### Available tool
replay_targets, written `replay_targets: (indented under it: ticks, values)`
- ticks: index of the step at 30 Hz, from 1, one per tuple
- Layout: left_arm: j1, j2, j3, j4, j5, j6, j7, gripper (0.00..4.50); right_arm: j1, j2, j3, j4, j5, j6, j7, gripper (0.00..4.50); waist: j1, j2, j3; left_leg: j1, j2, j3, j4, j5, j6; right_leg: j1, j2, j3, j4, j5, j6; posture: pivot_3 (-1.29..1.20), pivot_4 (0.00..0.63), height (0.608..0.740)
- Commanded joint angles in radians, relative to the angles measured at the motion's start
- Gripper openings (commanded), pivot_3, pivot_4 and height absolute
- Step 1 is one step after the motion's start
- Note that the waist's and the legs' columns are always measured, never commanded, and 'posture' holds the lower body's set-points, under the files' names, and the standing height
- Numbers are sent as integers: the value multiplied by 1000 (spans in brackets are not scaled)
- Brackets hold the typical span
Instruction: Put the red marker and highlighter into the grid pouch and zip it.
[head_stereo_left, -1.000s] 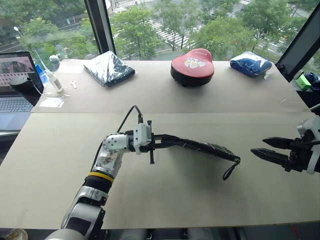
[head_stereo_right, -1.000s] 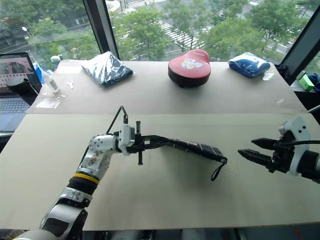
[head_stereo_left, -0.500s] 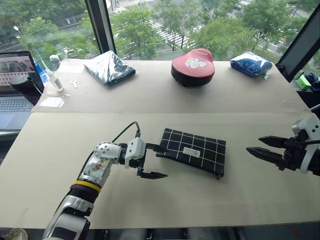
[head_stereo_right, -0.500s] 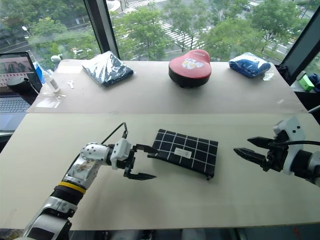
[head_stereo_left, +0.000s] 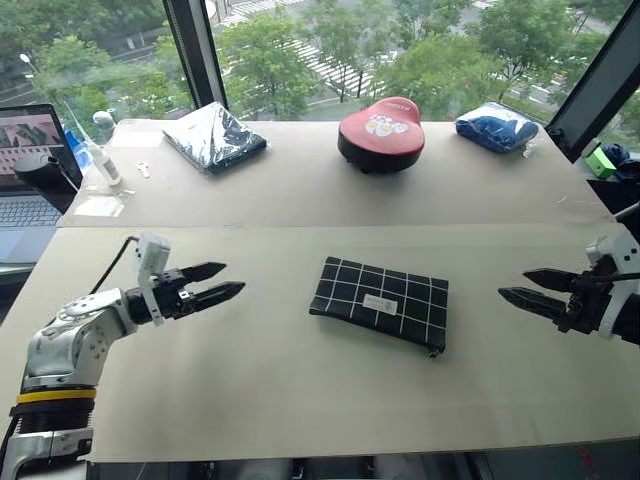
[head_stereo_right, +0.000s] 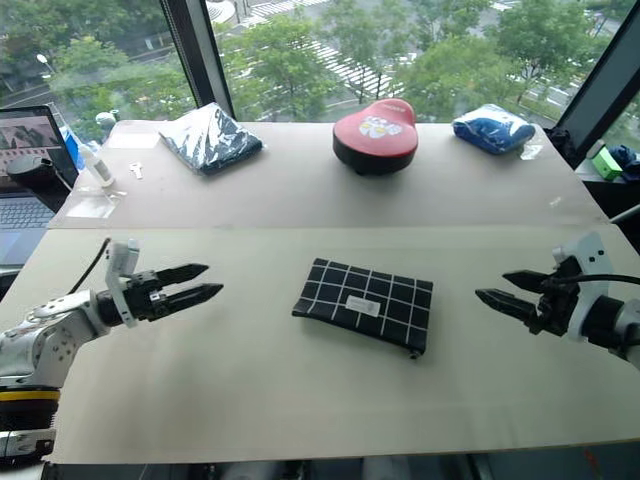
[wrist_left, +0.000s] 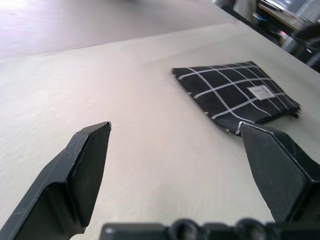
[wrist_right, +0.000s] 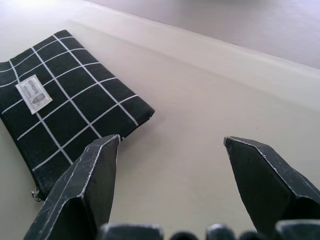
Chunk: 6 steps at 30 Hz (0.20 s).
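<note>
The grid pouch (head_stereo_left: 382, 302) lies flat mid-table, label side up, black with white lines, its zipper pull at the near right corner. My left gripper (head_stereo_left: 232, 278) hovers open well to the pouch's left, pointing toward it, with nothing between its fingers. In the left wrist view the pouch (wrist_left: 235, 95) sits ahead, beyond the open left gripper (wrist_left: 175, 127). My right gripper (head_stereo_left: 514, 283) hangs open to the pouch's right, also aimed at it and empty. The right wrist view shows the pouch's corner (wrist_right: 60, 115) just past the right gripper (wrist_right: 172, 140). The red marker and the highlighter are out of view.
Along the far edge by the window stand a dark plastic-wrapped bundle (head_stereo_left: 215, 135), a red rounded case (head_stereo_left: 377, 133) and a blue wrapped bundle (head_stereo_left: 497, 126). A laptop (head_stereo_left: 25, 170) and a small bottle (head_stereo_left: 105, 160) sit at the far left.
My left gripper, which held the pouch up by its left end, has opened and swung far to the left. The pouch now lies flat. The right gripper has hardly moved.
</note>
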Motion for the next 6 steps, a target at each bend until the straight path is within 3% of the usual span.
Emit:
replay_targets:
  ticks: [1, 6]
  values:
    - [38, -15, 53, -83, -14, 3, 71, 4427, -38, 12, 3, 36, -3, -32, -5, 3731, -1, 0, 0, 0, 0, 0, 0, 0, 0, 0, 0, 0, 0, 0, 0, 0, 150, 740]
    - [91, -37, 80, -157, -37, 27, 133, 4427, -73, 41, 47, 94, -21, -50, -17, 3731, 0, 0, 0, 0, 0, 0, -1, -1, -3, -1, -1, 1, 0, 0, 0, 0, 150, 740]
